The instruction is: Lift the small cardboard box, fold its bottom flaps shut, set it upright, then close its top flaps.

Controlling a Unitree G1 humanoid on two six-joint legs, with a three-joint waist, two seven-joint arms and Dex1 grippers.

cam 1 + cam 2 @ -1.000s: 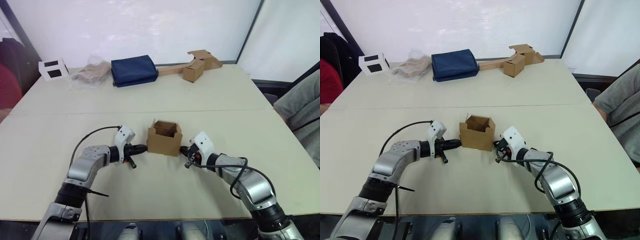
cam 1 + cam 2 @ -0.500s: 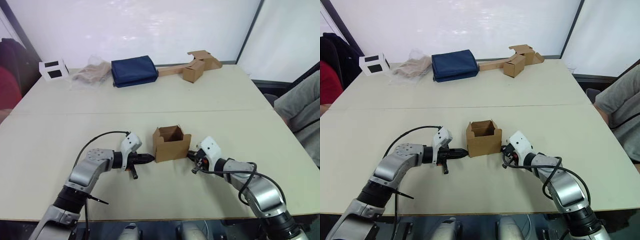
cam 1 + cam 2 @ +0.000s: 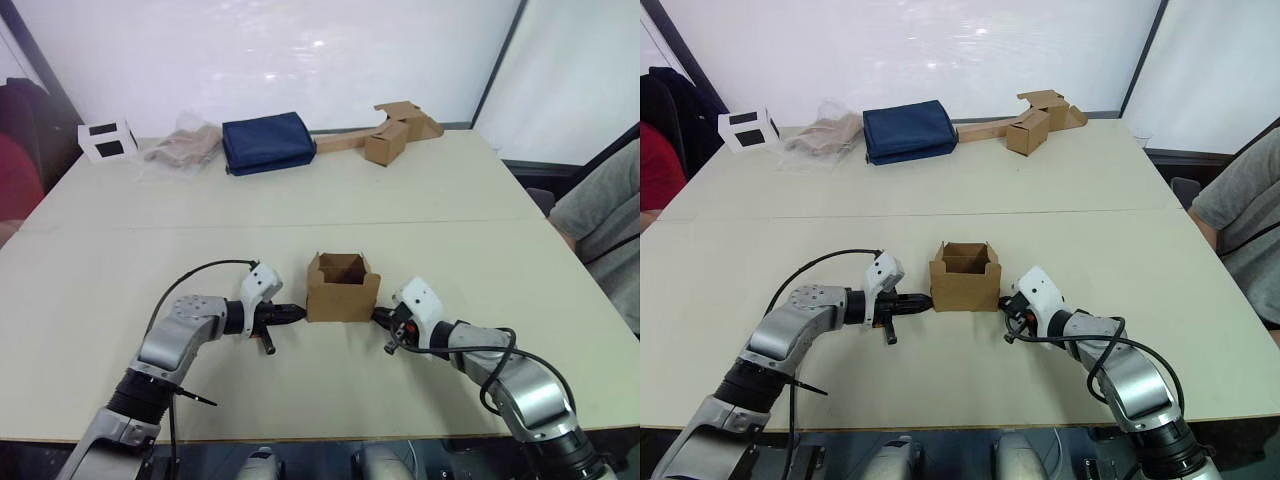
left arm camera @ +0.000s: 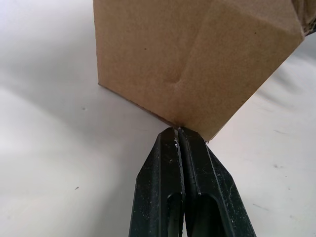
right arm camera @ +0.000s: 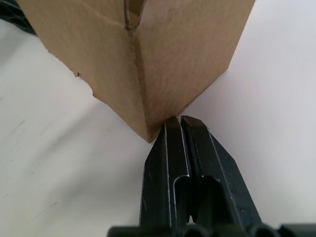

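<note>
Squeezing the small cardboard box (image 3: pixel 342 287) between them, the left gripper (image 3: pixel 297 313) and right gripper (image 3: pixel 379 317) are each pressing closed fingertips against a lower corner. Being only pushed on, not pinched, the box is risking a twist or a tip if either side is shoving harder

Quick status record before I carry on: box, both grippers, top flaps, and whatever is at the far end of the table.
box: small cardboard box standing upright on the table, open end up
top flaps: top flaps not closed, standing up around the opening
left gripper: left gripper shut, tips against the box's lower left corner
right gripper: right gripper shut, tips against the box's lower right corner
far end: white box with black squares, crumpled plastic bag, navy folded cloth, cardboard pieces on a strip
</note>
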